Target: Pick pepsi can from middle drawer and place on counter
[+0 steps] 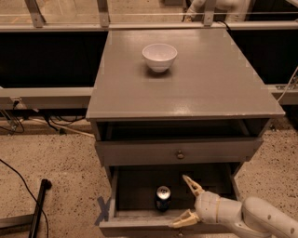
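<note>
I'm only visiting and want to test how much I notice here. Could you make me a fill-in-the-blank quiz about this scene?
The pepsi can stands in the middle drawer, beside the gripper, whose fingers are ____.
The bowl on the counter is coloured ____.
The drawer with the knob, just above, is ____.
Missing words: open; white; partly open.

One pepsi can [163, 198], one bowl [159, 56], one gripper [179, 201] at the middle drawer [135, 190].

robot lab: speckled floor [56, 158], cables [60, 120], rails [102, 11]; fingers [192, 185] spread at middle drawer [139, 227]
</note>
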You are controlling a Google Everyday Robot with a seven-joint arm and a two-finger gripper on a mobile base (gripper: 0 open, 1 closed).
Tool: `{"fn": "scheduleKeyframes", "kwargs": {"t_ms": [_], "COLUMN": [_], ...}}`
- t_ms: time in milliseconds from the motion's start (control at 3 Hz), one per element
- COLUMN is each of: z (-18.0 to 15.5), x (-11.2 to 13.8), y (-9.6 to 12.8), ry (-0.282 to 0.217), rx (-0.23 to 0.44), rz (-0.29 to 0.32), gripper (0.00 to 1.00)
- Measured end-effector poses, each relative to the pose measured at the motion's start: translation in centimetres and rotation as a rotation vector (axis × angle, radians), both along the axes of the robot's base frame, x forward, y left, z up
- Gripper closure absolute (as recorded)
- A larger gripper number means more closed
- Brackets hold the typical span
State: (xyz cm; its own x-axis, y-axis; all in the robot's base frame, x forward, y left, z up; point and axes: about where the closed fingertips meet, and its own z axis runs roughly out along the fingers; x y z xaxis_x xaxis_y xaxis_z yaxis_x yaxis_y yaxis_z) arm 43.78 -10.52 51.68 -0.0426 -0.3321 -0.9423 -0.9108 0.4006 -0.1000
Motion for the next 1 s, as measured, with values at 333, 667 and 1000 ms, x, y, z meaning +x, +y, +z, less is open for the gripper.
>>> {"fn": "scheduleKeyframes", "kwargs": {"t_ms": [333,667,1000], "z": [-1.6,-3.5,-4.8], "x": [1.3,2.1,2.8], "y": [1.0,1.4,1.7], "ry": [0.011,0.026,0.028], "rx": [0.017,0.029,0.038], "rz": [-0.010,-0.041,-0.062], "gripper": [0.18,0.41,0.32]}}
